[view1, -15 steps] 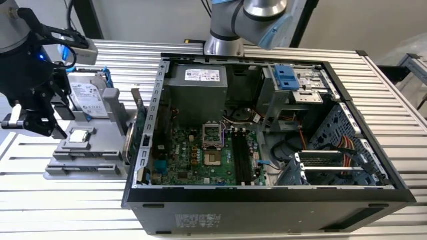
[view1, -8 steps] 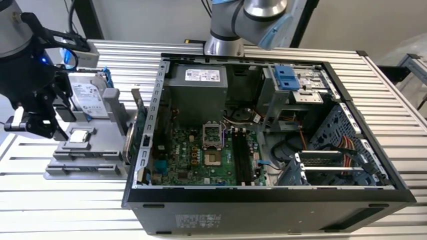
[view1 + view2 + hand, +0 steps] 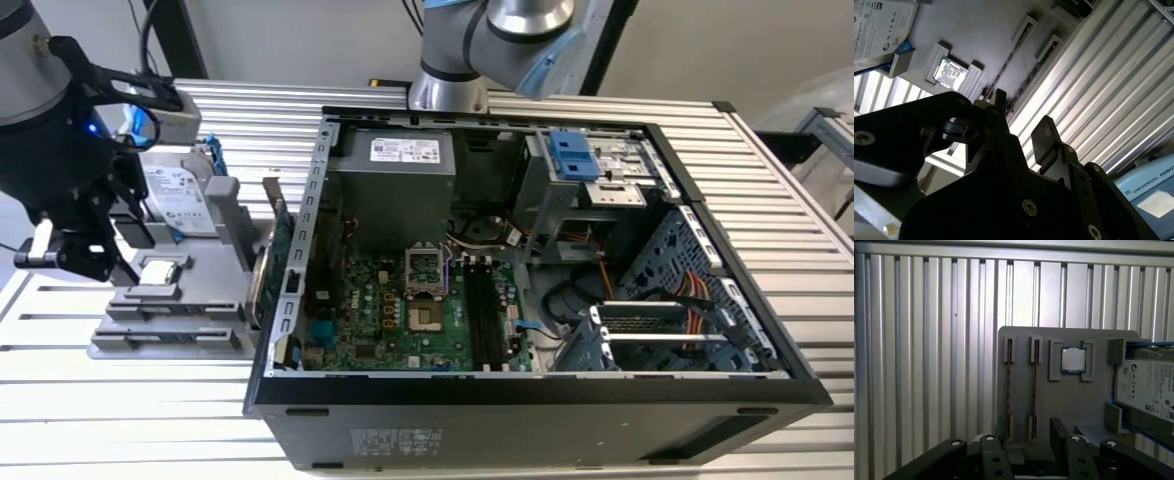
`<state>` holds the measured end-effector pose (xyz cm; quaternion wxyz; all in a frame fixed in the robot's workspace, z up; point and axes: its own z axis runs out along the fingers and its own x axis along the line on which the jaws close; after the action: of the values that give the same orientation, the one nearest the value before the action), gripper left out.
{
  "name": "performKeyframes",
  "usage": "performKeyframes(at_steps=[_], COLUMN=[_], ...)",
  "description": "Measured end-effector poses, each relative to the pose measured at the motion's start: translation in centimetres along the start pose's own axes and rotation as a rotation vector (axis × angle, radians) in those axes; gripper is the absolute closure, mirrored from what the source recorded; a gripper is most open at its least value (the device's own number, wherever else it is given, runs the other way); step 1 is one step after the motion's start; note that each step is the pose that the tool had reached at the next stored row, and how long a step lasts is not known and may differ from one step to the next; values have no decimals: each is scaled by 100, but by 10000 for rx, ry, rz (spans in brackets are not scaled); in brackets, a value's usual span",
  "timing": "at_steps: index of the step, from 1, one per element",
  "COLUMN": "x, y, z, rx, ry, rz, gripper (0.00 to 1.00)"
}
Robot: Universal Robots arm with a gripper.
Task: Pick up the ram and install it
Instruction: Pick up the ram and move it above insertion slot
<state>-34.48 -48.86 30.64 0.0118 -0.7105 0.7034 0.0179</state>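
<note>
**A:** quick q, what's the gripper (image 3: 1029, 436) up to rn? Holding anything?

**B:** nope, empty. The two black fingers (image 3: 1046, 134) are spread w/ a clear gap and nothing sits between them in both wrist views.

**A:** ok, and the ram?

**B:** the ram (image 3: 1008, 385) is standing on edge in a slot of the gray holder (image 3: 1019, 335). It looks like a thin dark line running btwn two end blocks. A second stick (image 3: 1034, 385) stands in the next slot, parallel and just beside it. The gripper is near that slot end of the holder, and afaict it's apart from both sticks.

**A:** what's past those?

**B:** next along the holder is the square silver chip (image 3: 1074, 360) in its own pocket. Then there's the hard drive (image 3: 1149, 385) w/ a blue bracket at the other end. It all sits on the ribbed metal table (image 3: 929, 365).

**A:** and the pc?

**B:** in the exterior view the open computer case (image 3: 534, 400) lies on its side, right next to the holder on the exterior view's right. The green board (image 3: 387, 310) inside faces up, w/ long black slots (image 3: 483, 310) on it. The arm (image 3: 40, 130) is over at the exterior view's left, w/ the gripper hanging by the holder's edge there.
</note>
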Motion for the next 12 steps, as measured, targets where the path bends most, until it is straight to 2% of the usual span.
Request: performKeyframes(at_steps=[12], x=[8], y=[-4], z=[78], rx=[-1], ry=[1], rz=[0], gripper=[0])
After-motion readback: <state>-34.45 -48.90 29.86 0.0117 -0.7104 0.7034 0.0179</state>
